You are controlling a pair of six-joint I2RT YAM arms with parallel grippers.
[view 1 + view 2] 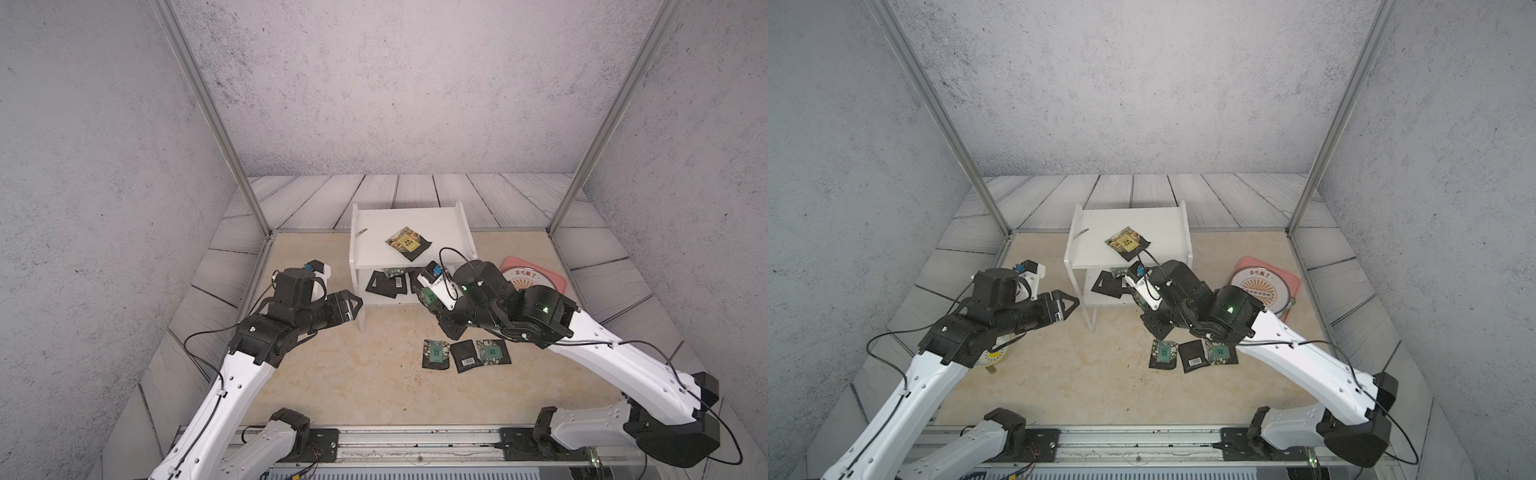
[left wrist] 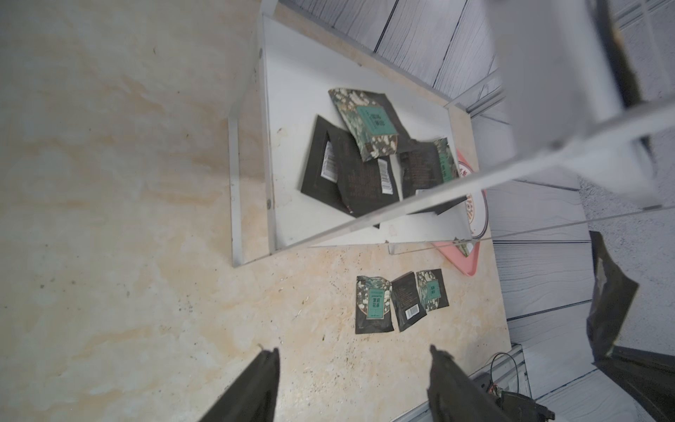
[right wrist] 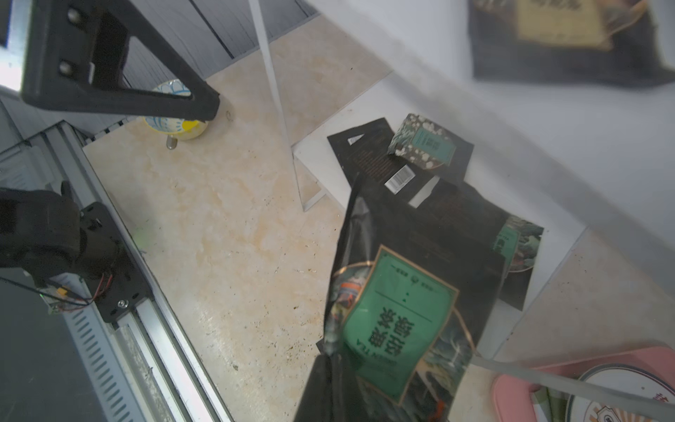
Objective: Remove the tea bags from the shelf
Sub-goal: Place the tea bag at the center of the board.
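**A:** Query: where on the shelf (image 1: 440, 222) do the tea bags (image 1: 388, 286) sit?

**B:** 1 yellow-labelled bag (image 1: 405, 242) lies on the top board. An overlapping pile (image 2: 361, 160) covers part of the lower board. A row of 3 (image 1: 465, 353) lies flat on the table (image 1: 332, 374) in front of the shelf, edges touching.

**A:** And the arms?

**B:** The right gripper (image 1: 439, 313) is clamped on 1 green-labelled bag (image 3: 398, 310), held in the air just in front of the lower board's right end. The left gripper (image 2: 354, 369) has its jaws apart with nothing between them, above bare table near the shelf's left front leg.

**A:** Anything nearby?

**B:** A pink tray (image 1: 559, 284) sits right of the shelf.
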